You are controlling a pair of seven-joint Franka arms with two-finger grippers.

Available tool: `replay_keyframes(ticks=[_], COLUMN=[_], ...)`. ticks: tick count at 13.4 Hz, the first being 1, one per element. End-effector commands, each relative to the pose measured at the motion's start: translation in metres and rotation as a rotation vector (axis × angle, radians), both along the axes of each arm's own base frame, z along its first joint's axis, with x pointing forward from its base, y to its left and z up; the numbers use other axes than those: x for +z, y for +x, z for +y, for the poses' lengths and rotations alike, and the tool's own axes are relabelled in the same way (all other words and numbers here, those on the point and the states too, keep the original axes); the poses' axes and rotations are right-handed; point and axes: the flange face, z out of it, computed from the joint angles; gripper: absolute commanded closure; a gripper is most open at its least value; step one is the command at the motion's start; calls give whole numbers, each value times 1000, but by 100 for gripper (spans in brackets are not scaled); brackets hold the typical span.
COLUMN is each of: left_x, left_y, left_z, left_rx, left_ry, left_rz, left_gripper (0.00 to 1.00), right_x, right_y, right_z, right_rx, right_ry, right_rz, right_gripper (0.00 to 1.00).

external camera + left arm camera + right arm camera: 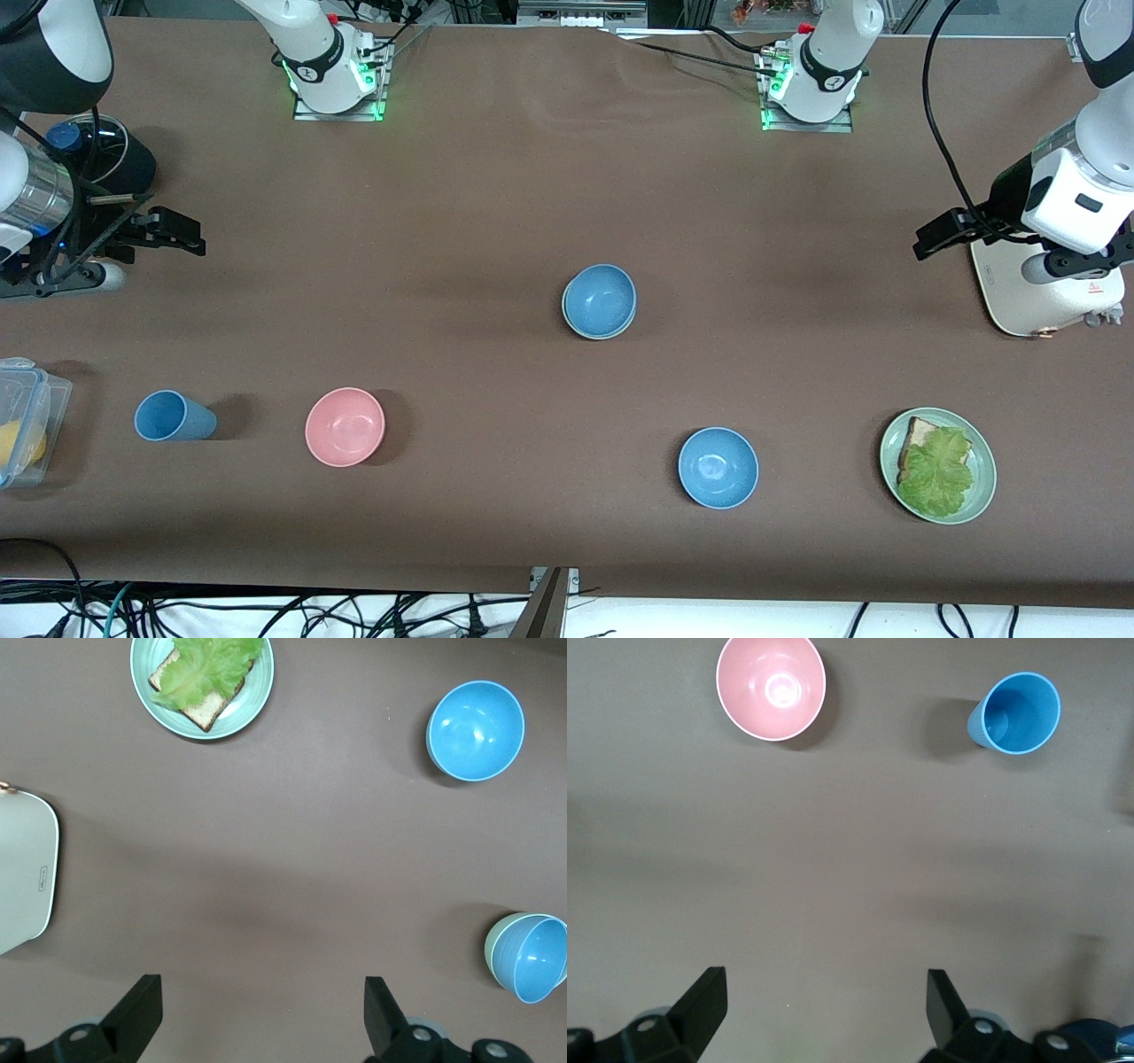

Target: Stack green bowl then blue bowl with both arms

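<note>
A: Stack, item 1?
B: blue bowl (pixel 600 299) nested in green bowl (pixel 567 312), mid-table; looks done, so grips not needed.
A: Grippers?
B: left gripper (pixel 941 236) fingers spread, empty, well off stack twd left arm's end. right gripper (pixel 174 233) same, twd right arm's end. Both parked.

A long table (pixel 532 177) covered in a plain brown cloth fills nearly the whole front view, its surface matte and lightly rippled near the upper edge. Soft shadows lie on the cloth. Below the table's near edge, a pale floor (pixel 709 620) shows, strewn with black cables (pixel 266 611). Above the table's upper edge, metal framing (pixel 580 13) is visible.
</note>
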Motion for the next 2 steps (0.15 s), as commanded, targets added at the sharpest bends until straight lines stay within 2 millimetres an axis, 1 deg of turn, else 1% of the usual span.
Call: replay_keyframes(ticks=[1, 2], left_x=[11, 10], left_y=[0, 0], left_z=[16, 16], left_rx=[14, 17], left_ry=[-6, -2], left_rz=[-19, -16], left_gripper=[0, 0], right_x=[1, 1], right_y=[-2, -2], right_z=[-4, -4], right_rx=[16, 16], right_ry=[-4, -4], right_rz=[8, 6], right_gripper=[1, 1])
